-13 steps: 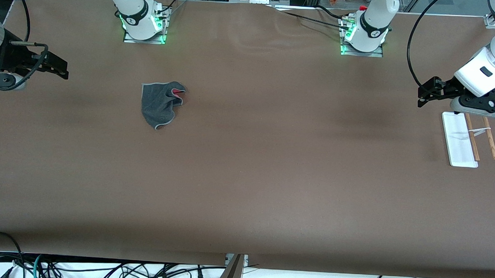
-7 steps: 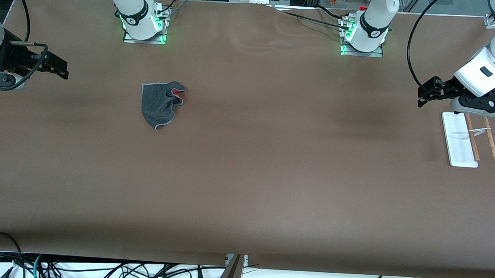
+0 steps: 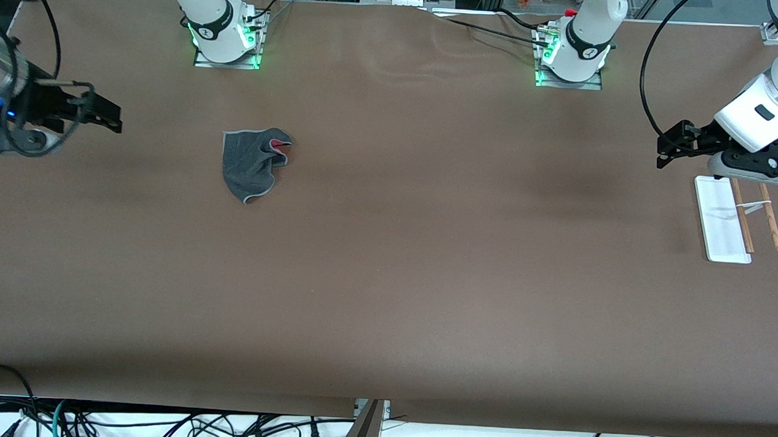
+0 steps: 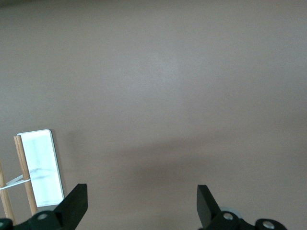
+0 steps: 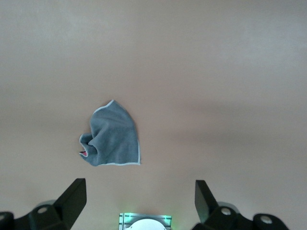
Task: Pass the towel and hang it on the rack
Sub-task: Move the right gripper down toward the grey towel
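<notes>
Right gripper [image 3: 111, 115]: upper left of the front frame, in the air over the table's bare end; fingers spread wide, nothing between them.
Towel [image 3: 254, 163]: upper left-centre of the front frame, crumpled flat on the table [image 3: 426, 278], grey side up, a bit of red at one fold; well apart from both grippers.
Left gripper [image 3: 664, 150]: upper right of the front frame, over the table just beside the rack; fingers released, empty.
Rack [image 3: 725, 220]: right edge of the front frame, white base with two wooden rods, bare.
</notes>
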You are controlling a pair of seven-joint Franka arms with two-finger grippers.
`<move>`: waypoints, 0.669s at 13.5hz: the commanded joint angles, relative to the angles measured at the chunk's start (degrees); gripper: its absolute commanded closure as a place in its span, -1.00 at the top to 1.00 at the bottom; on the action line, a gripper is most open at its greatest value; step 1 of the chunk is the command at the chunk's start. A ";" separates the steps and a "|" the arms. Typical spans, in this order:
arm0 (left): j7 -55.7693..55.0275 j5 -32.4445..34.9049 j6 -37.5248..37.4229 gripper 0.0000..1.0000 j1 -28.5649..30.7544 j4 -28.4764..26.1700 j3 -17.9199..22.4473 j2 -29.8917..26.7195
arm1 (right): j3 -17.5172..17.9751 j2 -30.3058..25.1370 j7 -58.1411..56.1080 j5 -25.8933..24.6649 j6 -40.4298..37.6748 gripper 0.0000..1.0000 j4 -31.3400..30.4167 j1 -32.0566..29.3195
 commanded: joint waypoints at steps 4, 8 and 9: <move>0.35 -0.65 -1.37 1.00 0.57 1.89 -0.49 0.90 | 3.01 5.48 -0.36 0.24 5.41 1.00 -4.44 0.12; 0.35 -0.65 -1.37 1.00 0.74 1.89 -0.40 0.90 | 3.01 12.78 0.61 0.16 12.78 1.00 -6.45 2.40; 0.35 -0.65 -1.37 1.00 0.74 1.89 -0.40 0.90 | 3.01 14.36 0.61 0.07 15.59 1.00 -7.51 2.41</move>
